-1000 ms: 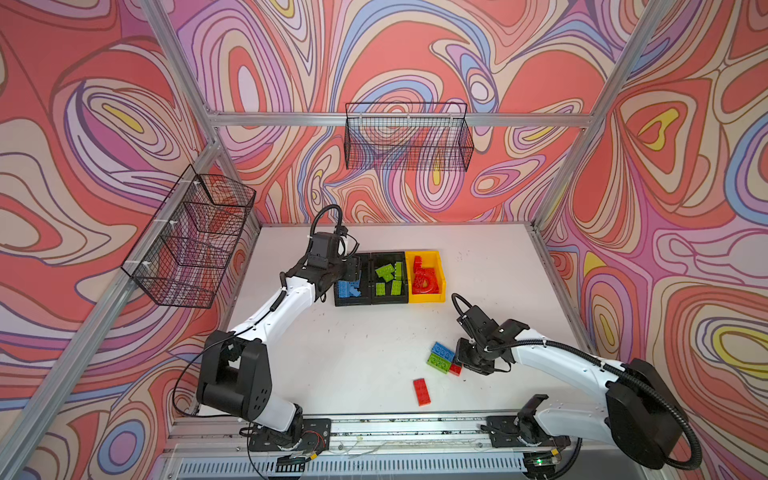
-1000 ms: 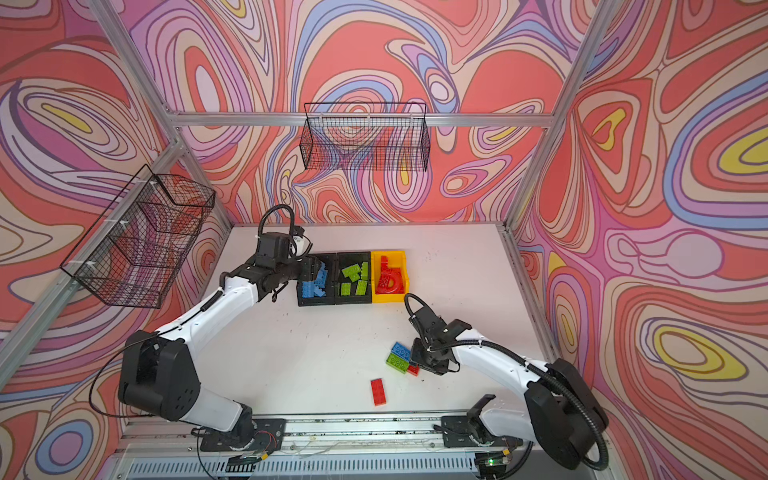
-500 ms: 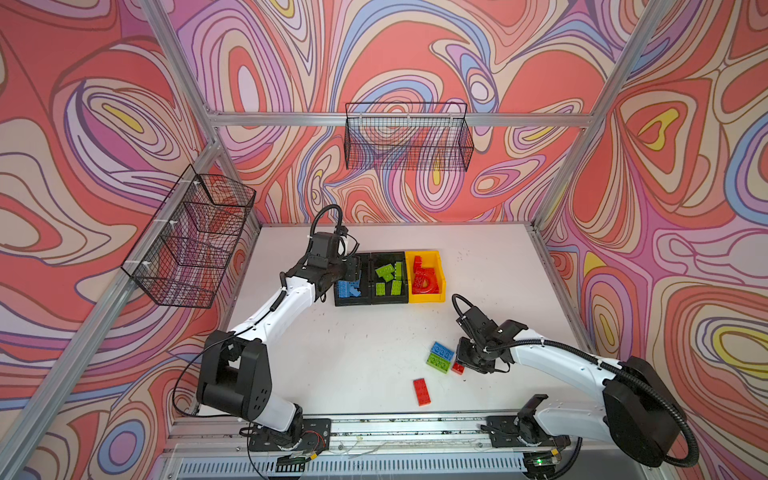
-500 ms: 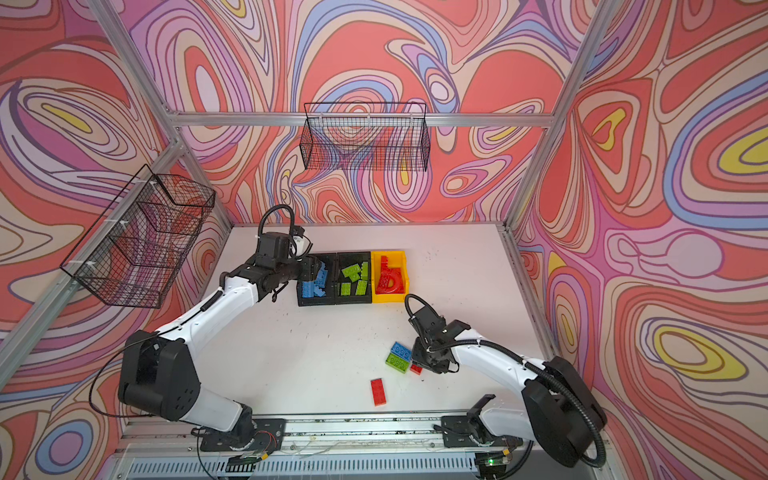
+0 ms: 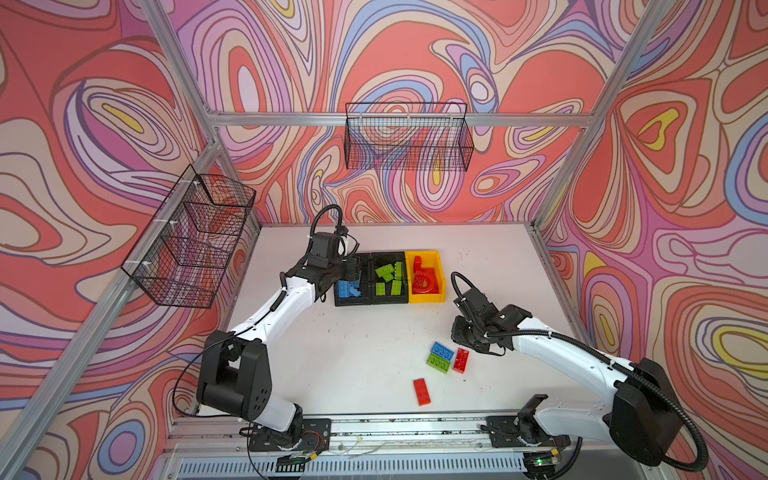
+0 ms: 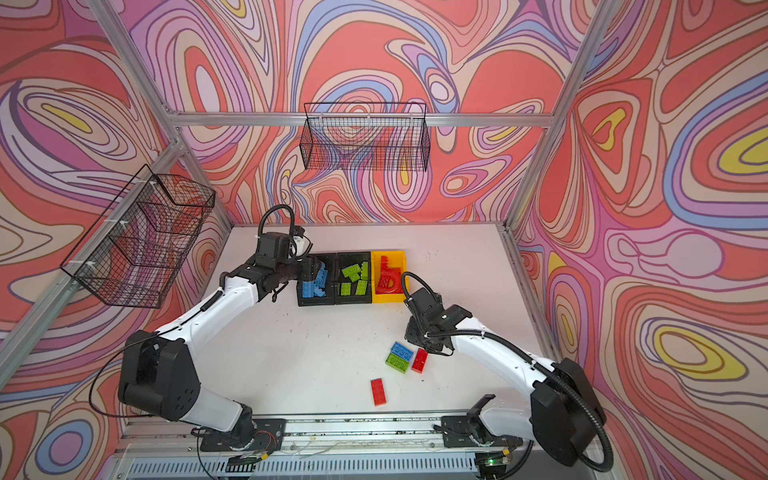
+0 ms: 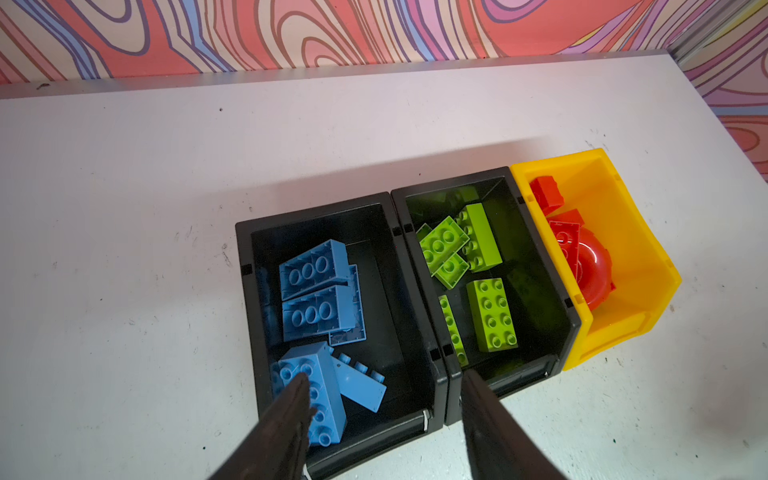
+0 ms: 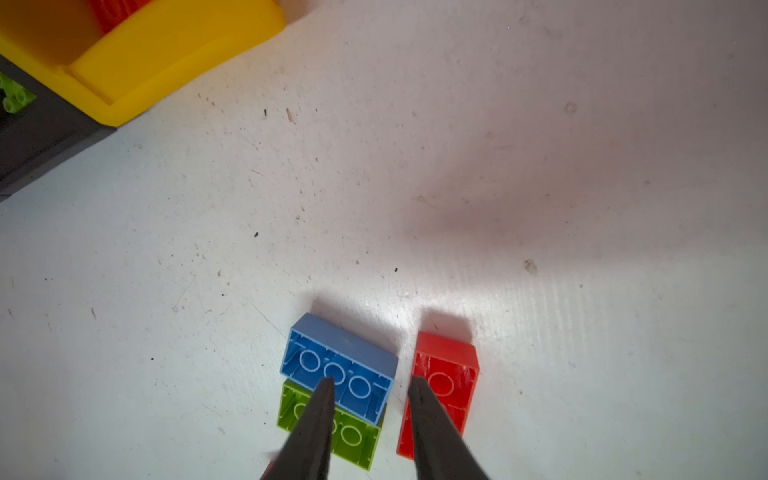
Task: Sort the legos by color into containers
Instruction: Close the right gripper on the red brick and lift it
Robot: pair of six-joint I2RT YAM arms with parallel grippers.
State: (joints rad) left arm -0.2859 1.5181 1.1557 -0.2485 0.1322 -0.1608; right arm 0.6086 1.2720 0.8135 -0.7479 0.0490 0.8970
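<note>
Top view: left hand (image 5: 353, 270) above black bin (image 5: 348, 302) of blue legos (image 5: 347, 289); right hand (image 5: 460, 343) near loose blue brick (image 5: 441, 351) | Left wrist: left hand wide, empty | Right wrist: right hand narrow, empty, over blue brick and red brick (image 8: 446, 374) on tabletop (image 8: 540, 208)

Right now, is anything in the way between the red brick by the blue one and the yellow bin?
Nothing visible: only bare table lies between the red brick and the yellow bin.
</note>
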